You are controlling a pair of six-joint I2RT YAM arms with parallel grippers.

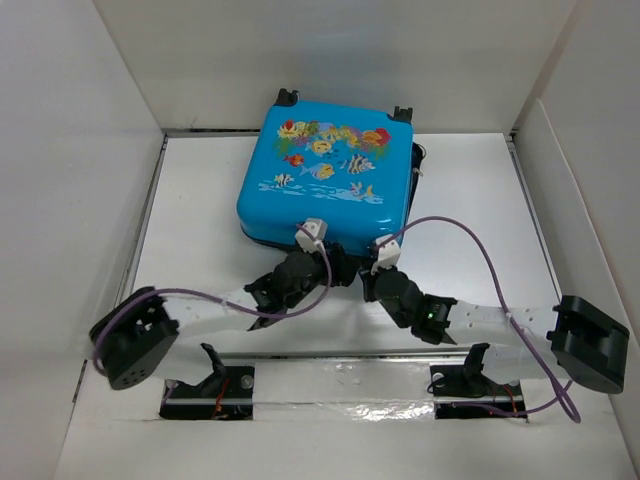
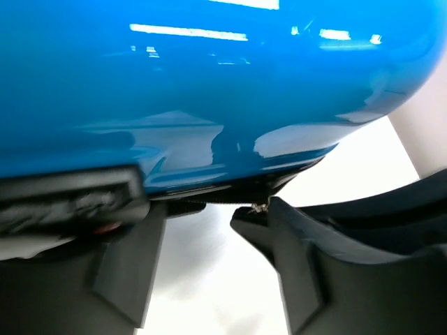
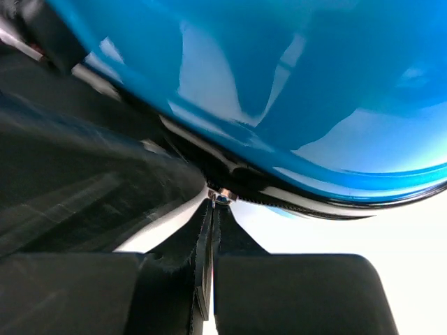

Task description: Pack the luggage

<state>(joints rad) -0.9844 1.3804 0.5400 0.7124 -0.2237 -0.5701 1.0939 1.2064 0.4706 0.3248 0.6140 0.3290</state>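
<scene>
The blue suitcase (image 1: 325,175) lies closed on the white surface (image 1: 200,200). At its near edge the left end effector (image 2: 199,213) stands partly open and grips nothing, one finger just beside the zipper pull (image 2: 260,206). The right end effector (image 3: 213,209) is closed tight, its tips touching the zipper (image 3: 293,202).

From above, the arms (image 1: 292,280) hide the 6 o'clock edge of the luggage (image 1: 325,170). Both wrist views crop its shell at 12 o'clock, with blur at 9 o'clock.
</scene>
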